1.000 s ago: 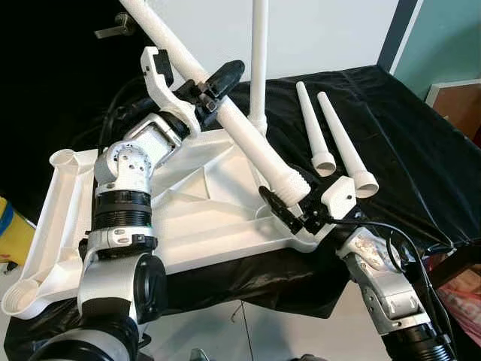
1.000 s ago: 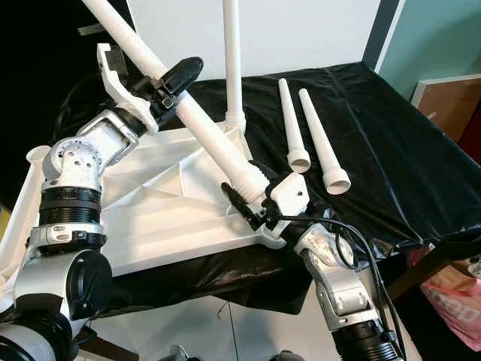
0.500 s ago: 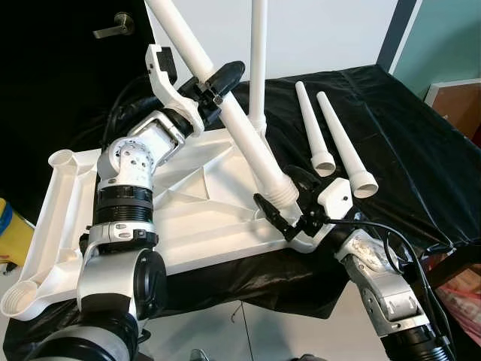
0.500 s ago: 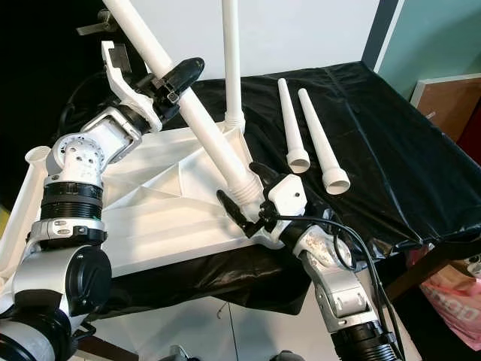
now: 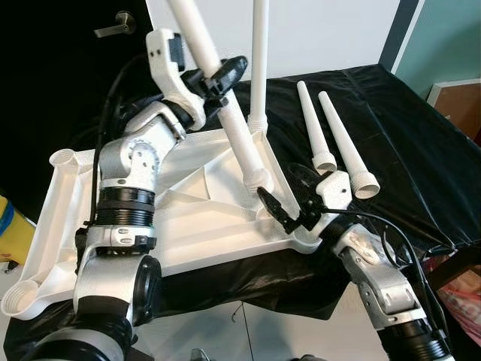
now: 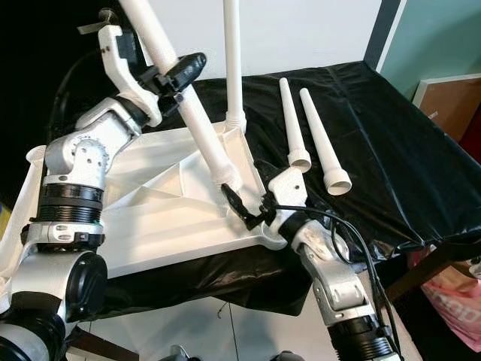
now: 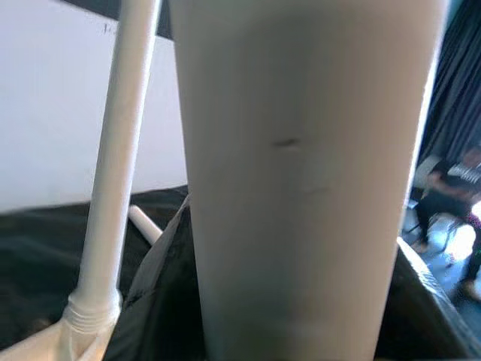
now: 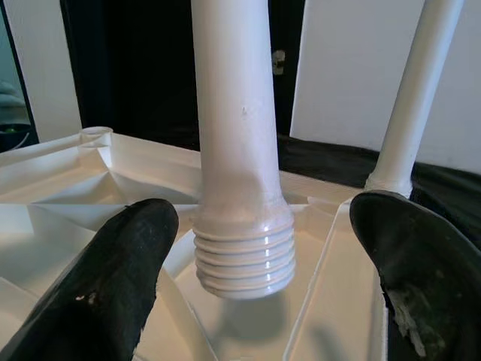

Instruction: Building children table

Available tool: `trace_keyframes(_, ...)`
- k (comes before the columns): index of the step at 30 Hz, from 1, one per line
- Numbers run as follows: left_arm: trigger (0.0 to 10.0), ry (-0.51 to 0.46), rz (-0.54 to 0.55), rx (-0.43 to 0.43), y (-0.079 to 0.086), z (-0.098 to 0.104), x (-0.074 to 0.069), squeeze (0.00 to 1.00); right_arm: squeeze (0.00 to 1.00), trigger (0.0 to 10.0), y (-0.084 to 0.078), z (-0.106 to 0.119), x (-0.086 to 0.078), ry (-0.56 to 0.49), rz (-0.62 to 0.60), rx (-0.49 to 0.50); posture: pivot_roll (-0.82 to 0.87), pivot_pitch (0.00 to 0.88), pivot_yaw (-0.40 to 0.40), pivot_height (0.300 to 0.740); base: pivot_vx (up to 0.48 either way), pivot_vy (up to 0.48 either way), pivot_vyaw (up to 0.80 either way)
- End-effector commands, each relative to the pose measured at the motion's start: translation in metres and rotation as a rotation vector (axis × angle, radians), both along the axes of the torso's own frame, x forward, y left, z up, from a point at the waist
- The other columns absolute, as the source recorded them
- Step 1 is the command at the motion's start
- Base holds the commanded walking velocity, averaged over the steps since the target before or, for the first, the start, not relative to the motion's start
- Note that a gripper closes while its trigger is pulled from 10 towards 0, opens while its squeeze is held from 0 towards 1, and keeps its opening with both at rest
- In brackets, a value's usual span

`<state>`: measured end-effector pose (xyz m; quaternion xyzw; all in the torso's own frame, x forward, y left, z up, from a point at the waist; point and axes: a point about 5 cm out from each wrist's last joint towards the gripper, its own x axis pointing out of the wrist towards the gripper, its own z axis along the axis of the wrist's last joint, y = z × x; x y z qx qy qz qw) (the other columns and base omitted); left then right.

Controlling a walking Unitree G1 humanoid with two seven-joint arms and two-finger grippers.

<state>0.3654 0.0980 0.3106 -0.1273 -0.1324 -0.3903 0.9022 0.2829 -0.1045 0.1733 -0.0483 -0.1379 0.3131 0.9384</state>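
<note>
A white tabletop (image 5: 188, 226) lies upside down on a black cloth. One white leg (image 5: 258, 68) stands upright in its far corner socket. My left gripper (image 5: 215, 78) is shut on a second leg (image 5: 233, 124), held steeply tilted. That leg's threaded end (image 8: 242, 259) hangs just above the tabletop's underside, near the front right corner. My right gripper (image 5: 281, 185) is open at that corner, and its fingertips (image 8: 105, 293) stand just short of the threaded end without touching it. Two loose legs (image 5: 314, 134) (image 5: 343, 144) lie on the cloth to the right.
The black cloth (image 5: 406, 150) drapes over the table's right and front edges. A dark door with a handle (image 5: 116, 25) stands behind on the left, and a white wall (image 5: 331, 30) behind. A yellow object (image 5: 9, 233) sits at the far left, a pink bag (image 5: 462, 301) low on the right.
The left gripper has swung the held leg steeper. Its threaded end has moved left, out from between the right fingers, which were close around it before and now stand wider apart.
</note>
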Motion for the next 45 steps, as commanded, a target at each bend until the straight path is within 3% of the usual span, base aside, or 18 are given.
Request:
trace_keyframes(1,10.0,-0.045,-0.010,0.068,-0.012,-0.005,-0.003,0.00,0.00,10.0,0.006,-0.006,0.004,0.039,-0.001,-0.026,-0.17,0.009,0.047,0.740,0.000,0.000,0.00)
trace_keyframes(5,10.0,-0.066,0.004,0.098,-0.025,-0.008,-0.006,0.00,0.00,10.0,0.009,-0.006,0.010,0.054,-0.020,-0.048,-0.16,0.007,0.044,0.740,0.000,0.000,0.00)
trace_keyframes(7,10.0,-0.086,-0.003,0.106,-0.034,-0.009,-0.010,0.00,0.00,10.0,0.008,-0.007,0.019,0.076,-0.084,-0.064,-0.16,0.006,0.040,0.740,0.000,0.000,0.00)
trace_keyframes(14,10.0,-0.097,-0.025,0.109,-0.055,-0.016,-0.021,0.00,0.00,10.0,0.014,-0.006,0.036,0.141,-0.151,-0.035,-0.15,0.000,0.033,0.740,0.000,0.000,0.00)
trace_keyframes(26,10.0,-0.122,-0.075,0.105,-0.080,-0.014,-0.034,0.00,0.00,10.0,0.034,-0.005,0.039,0.108,-0.093,-0.104,-0.14,0.000,0.025,0.740,0.000,0.000,0.00)
trace_keyframes(35,10.0,-0.138,-0.085,0.115,-0.088,-0.014,-0.038,0.00,0.00,10.0,0.036,-0.006,0.040,0.093,-0.085,-0.128,-0.14,0.000,0.023,0.740,0.000,0.000,0.00)
trace_keyframes(36,10.0,-0.139,-0.084,0.114,-0.088,-0.014,-0.038,0.00,0.00,4.6,0.036,-0.006,0.040,0.100,-0.088,-0.125,-0.14,0.000,0.022,0.740,0.000,0.000,0.00)
trace_keyframes(37,10.0,-0.140,-0.084,0.113,-0.088,-0.014,-0.038,0.00,0.00,4.6,0.036,-0.007,0.040,0.105,-0.090,-0.123,-0.14,0.000,0.022,0.740,0.000,0.000,0.00)
trace_keyframes(38,10.0,-0.141,-0.084,0.111,-0.088,-0.014,-0.039,0.00,0.00,0.0,0.035,-0.008,0.040,0.122,-0.097,-0.112,-0.14,0.000,0.023,0.740,0.000,0.000,0.00)
trace_keyframes(45,10.0,-0.150,-0.081,0.100,-0.089,-0.013,-0.040,0.00,0.00,0.0,0.030,-0.010,0.042,0.151,-0.138,-0.064,-0.14,0.000,0.020,0.740,0.000,0.000,0.00)
